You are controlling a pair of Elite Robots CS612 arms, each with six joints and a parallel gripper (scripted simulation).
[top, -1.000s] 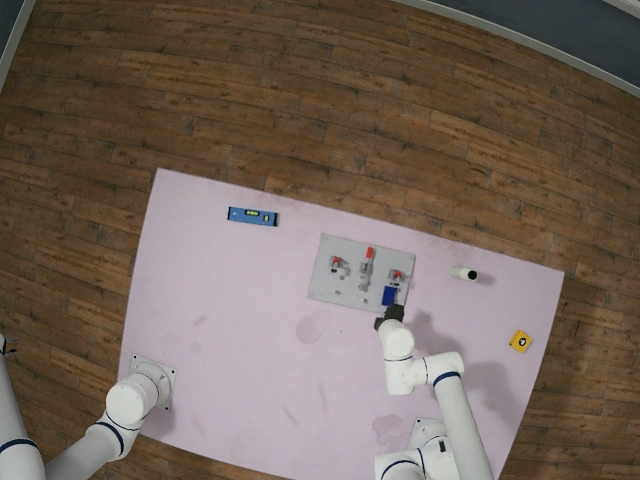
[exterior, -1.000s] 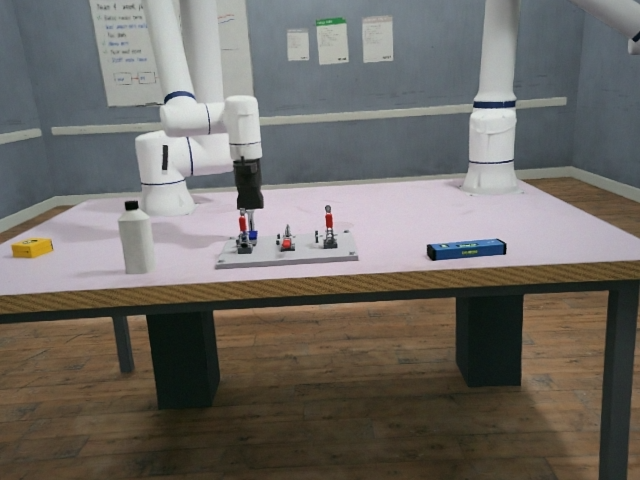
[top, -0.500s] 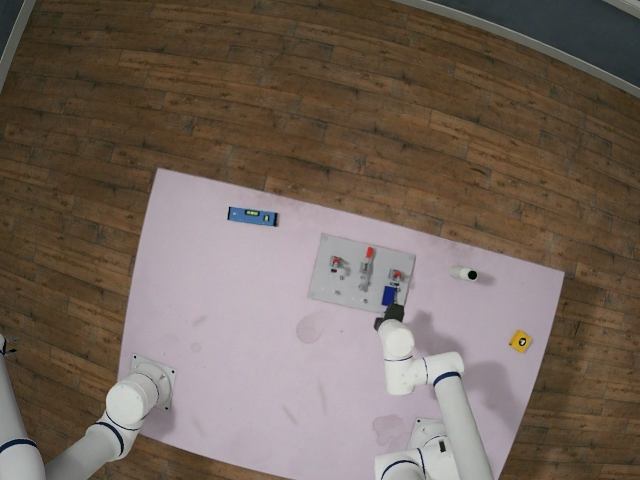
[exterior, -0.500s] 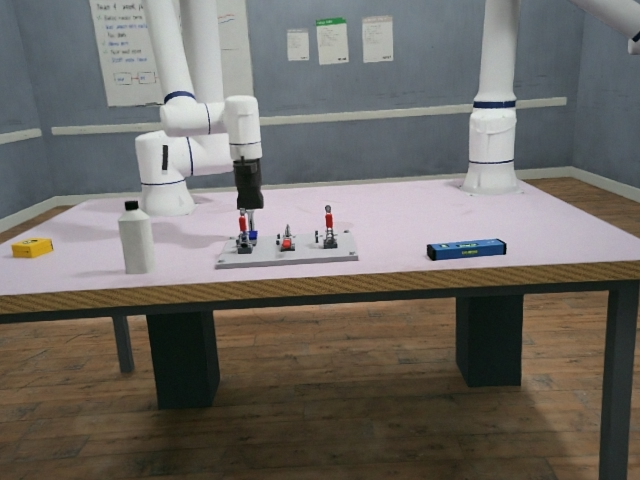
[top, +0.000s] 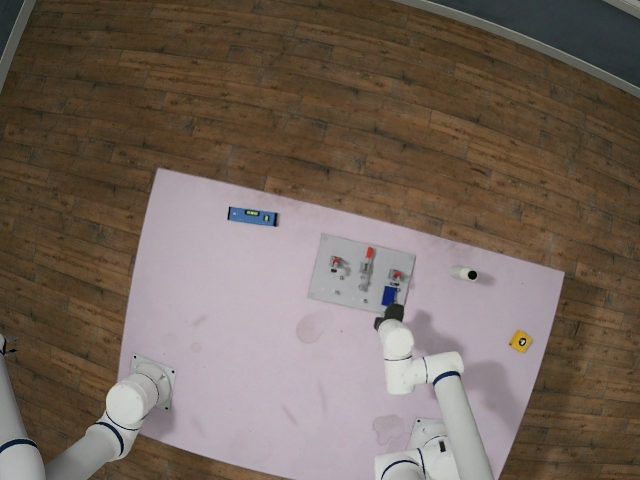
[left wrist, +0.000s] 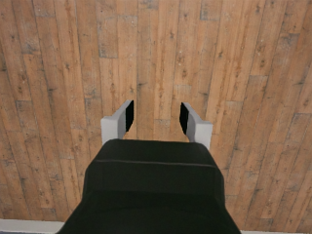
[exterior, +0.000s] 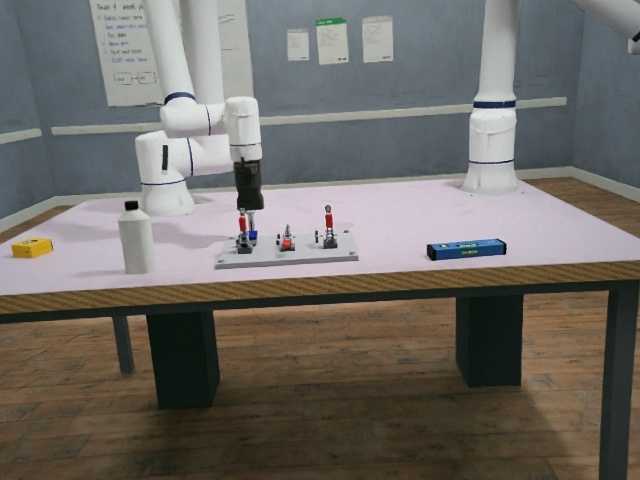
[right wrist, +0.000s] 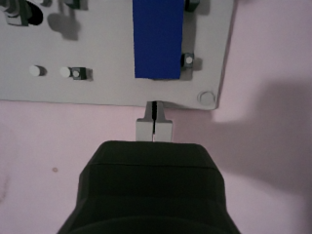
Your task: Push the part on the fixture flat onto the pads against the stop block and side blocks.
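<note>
Your blue part [top: 389, 296] [exterior: 252, 235] [right wrist: 158, 39] lies on the grey fixture plate [top: 323, 268] [exterior: 289, 260] [right wrist: 112, 93], near one corner, beside small side blocks [right wrist: 188, 60]. Your right gripper [top: 393, 310] [exterior: 251, 227] [right wrist: 154, 111] has its fingers together, holding nothing, near the part's end; you cannot tell from here whether they touch. Your left gripper [top: 11, 346] [left wrist: 157, 110] is spread wide over the floor [left wrist: 156, 58], off the surface [top: 248, 310] [exterior: 387, 222].

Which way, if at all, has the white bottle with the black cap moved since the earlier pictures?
No, the white bottle with the black cap stands unmoved beside the grey fixture plate.
</note>
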